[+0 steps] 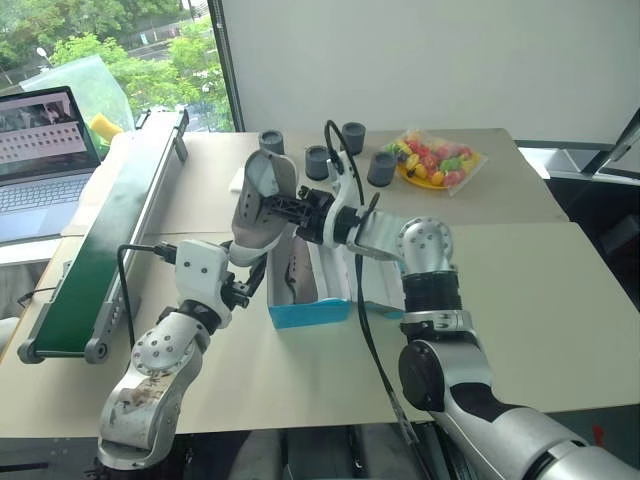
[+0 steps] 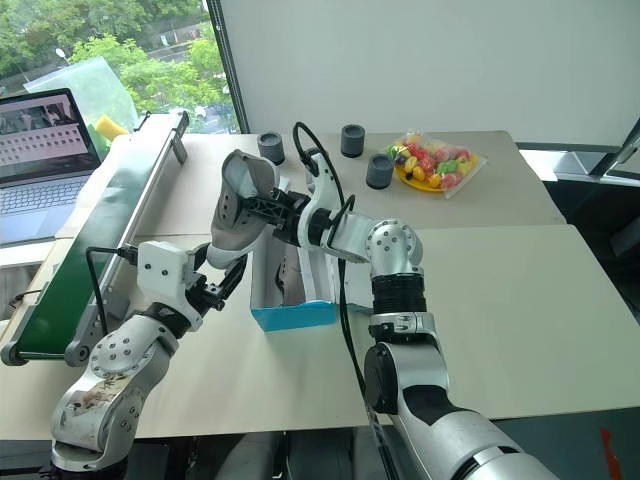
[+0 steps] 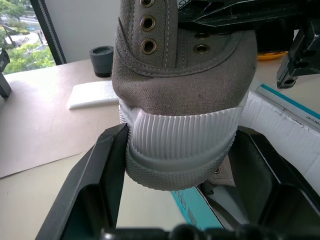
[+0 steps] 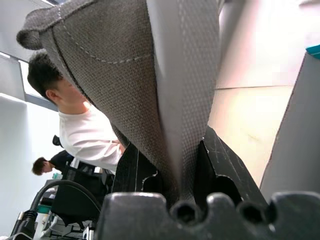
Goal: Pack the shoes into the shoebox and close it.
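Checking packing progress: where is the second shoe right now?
In the left eye view the second shoe stands toe-down above the shoebox's left end, held between the left gripper and right gripper.

Both arms are silver-grey metal with rounded joint housings ringed by small dark screw holes. The left arm (image 1: 160, 385) looks scuffed and brown-stained on its lower shell, with a white wrist block. The right arm (image 1: 432, 300) has a black ribbed band and a black cable looping at 12 o'clock above its wrist. The fingers (image 3: 95, 185) are matte black plastic.
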Robot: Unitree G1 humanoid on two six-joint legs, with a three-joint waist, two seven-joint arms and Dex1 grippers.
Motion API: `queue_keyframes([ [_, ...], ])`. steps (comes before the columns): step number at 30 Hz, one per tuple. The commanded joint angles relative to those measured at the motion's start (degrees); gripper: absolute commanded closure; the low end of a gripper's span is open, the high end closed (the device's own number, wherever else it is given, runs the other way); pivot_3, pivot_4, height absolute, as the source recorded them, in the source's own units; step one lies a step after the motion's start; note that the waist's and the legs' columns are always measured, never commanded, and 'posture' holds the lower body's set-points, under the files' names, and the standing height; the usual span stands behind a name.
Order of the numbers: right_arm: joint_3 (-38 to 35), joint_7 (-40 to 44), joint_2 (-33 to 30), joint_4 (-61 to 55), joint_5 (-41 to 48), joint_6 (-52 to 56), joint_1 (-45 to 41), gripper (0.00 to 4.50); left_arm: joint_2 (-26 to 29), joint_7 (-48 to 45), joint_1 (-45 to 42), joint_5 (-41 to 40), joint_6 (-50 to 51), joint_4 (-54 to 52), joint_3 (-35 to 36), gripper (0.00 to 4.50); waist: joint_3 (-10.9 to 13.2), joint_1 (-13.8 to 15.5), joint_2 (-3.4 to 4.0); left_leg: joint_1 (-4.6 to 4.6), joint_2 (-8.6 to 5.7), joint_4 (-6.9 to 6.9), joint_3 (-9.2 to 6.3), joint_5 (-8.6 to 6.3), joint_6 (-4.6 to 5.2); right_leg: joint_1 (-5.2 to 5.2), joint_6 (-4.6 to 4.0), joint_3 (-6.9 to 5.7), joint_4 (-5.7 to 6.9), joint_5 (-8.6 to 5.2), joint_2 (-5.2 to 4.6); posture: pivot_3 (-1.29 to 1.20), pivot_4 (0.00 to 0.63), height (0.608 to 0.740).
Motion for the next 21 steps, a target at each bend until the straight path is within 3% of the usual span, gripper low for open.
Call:
queue_keyframes([
  [1, -2.0, -1.3, 8.0, -4.3, 6.4, -1.6, -0.3, 4.05, 1.4, -1.0, -0.6, 0.5, 0.6, -0.1, 0.6, 1.69, 0.0, 0.0, 0.00, 0.00, 0.00, 0.00, 0.00, 0.00, 0.00, 0.00, 0.00, 0.00, 0.00, 0.00, 0.00, 0.00, 0.150, 0.731],
  [10, -7.0, -10.4, 2.6, 3.7, 7.5, -11.5, -7.9, 4.05, 10.7, -12.6, 2.1, -5.5, 0.5, -2.8, 4.4, 1.69, 0.0, -0.6, 0.04, 0.02, 0.03, 0.00, 0.13, -0.01, 0.02, -0.06, 0.00, 0.13, 0.03, 0.00, 0.05, 0.00, 0.150, 0.731],
  [16, -7.3, -11.9, 3.0, 4.1, 7.9, -13.2, -8.0, 4.05, 10.6, -12.8, 1.3, -6.1, -0.9, -0.3, 6.3, 1.69, 0.0, 0.1, 0.06, -0.05, 0.01, 0.00, 0.13, -0.02, 0.04, -0.07, 0.07, 0.13, -0.04, -0.01, 0.02, 0.00, 0.150, 0.731],
  [20, -7.0, -13.4, 4.2, 2.7, 8.2, -13.1, -6.4, 4.05, 9.8, -12.4, 0.9, -5.9, -1.2, -0.3, 5.7, 0.73, 0.0, 0.0, 0.06, -0.02, 0.02, 0.00, 0.15, -0.03, 0.05, -0.05, 0.07, 0.14, -0.03, -0.01, 0.02, 0.00, 0.150, 0.731],
  [21, -6.7, -13.7, 4.3, 2.3, 8.1, -12.8, -6.1, 4.05, 10.1, -12.5, 1.2, -5.3, -1.3, -0.4, 5.4, 0.28, 0.0, -0.1, 0.06, -0.01, 0.03, 0.00, 0.15, -0.03, 0.05, -0.05, 0.07, 0.15, -0.01, -0.01, 0.03, 0.00, 0.150, 0.731],
])
